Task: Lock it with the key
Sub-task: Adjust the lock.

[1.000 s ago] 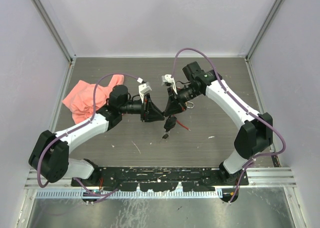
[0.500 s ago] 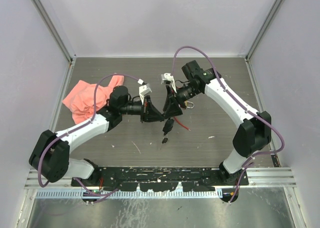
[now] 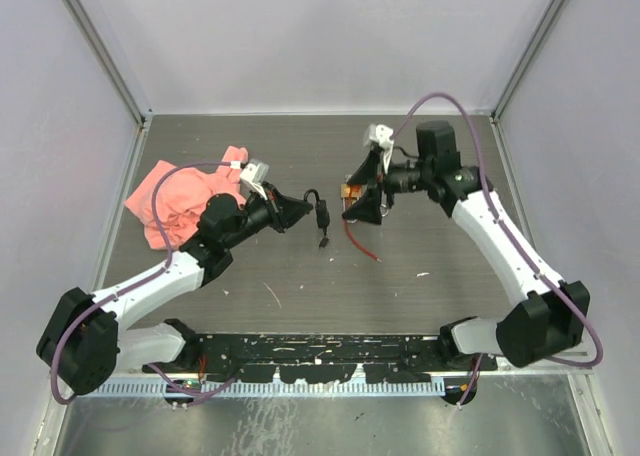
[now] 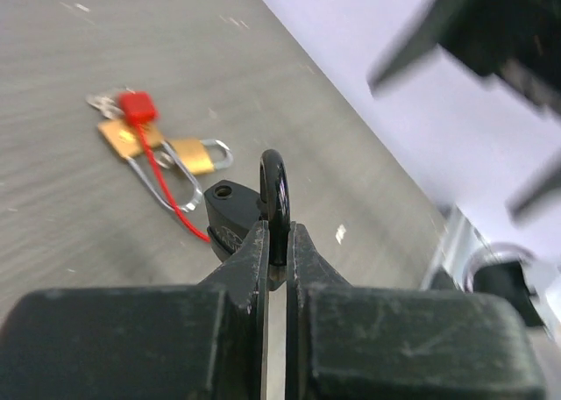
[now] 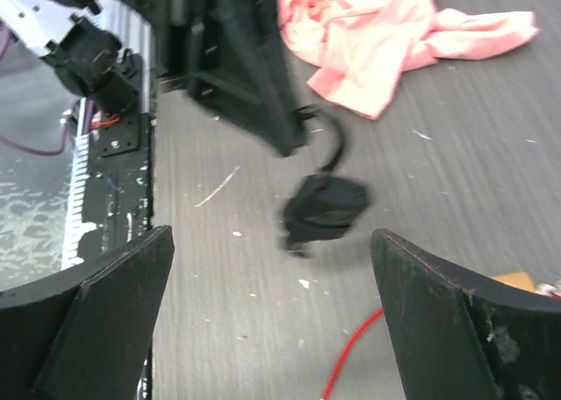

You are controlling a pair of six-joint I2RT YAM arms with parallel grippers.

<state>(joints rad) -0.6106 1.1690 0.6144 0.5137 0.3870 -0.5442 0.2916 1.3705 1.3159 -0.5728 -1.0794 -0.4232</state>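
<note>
A black padlock (image 3: 322, 216) hangs by its shackle (image 4: 273, 182) from my left gripper (image 3: 303, 205), which is shut on that shackle (image 4: 276, 235). A small dark piece, apparently the key (image 3: 323, 242), sticks out below the lock body (image 4: 230, 216). My right gripper (image 3: 358, 198) stands wide open to the right of the lock, apart from it. In the right wrist view the blurred padlock (image 5: 326, 209) hangs ahead of the spread right gripper (image 5: 272, 235), with nothing between its fingers.
Two brass padlocks (image 4: 195, 154) with a red tag (image 4: 138, 107) and red cord (image 3: 362, 244) lie on the table under the right gripper. A pink cloth (image 3: 180, 198) is bunched at the left, beside the left arm. Grey walls enclose the table.
My right gripper has opened, let go of the padlock and drawn back to the right. The left arm has moved a little forward with the padlock hanging from its shut jaws.
</note>
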